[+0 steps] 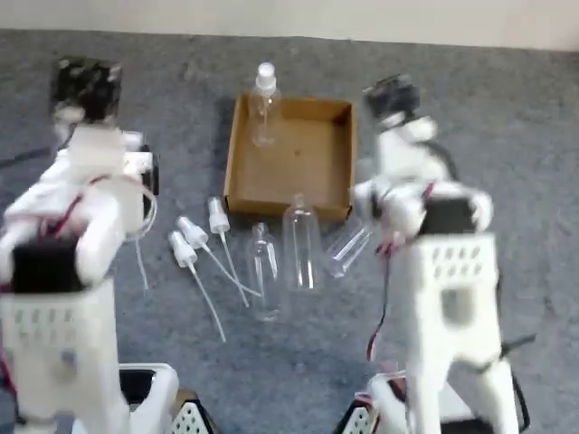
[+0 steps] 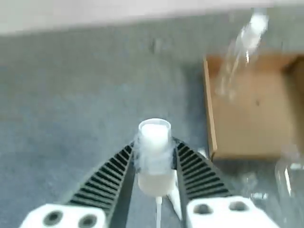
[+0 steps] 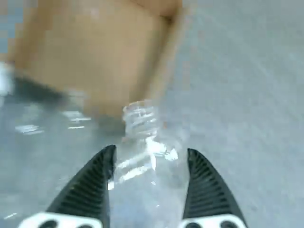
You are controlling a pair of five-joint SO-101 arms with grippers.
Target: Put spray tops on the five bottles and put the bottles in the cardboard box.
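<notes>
Beside the box (image 1: pixel 237 149), left gripper (image 2: pixel 154 148) pinches a spray top (image 2: pixel 154 161), tube down; right gripper (image 3: pixel 151 152) seemingly clamps a bottle (image 3: pixel 142 164), neck pointing boxward, well apart from that top.

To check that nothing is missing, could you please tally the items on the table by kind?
Bottle with spray top fitted: 1
Uncapped bottles: 4, one in the right gripper
Loose spray tops: 4, one in the left gripper
Cardboard box: 1
Total: 10

Plain room: grey carpet (image 1: pixel 507 108), pale wall (image 1: pixel 362 16)
</notes>
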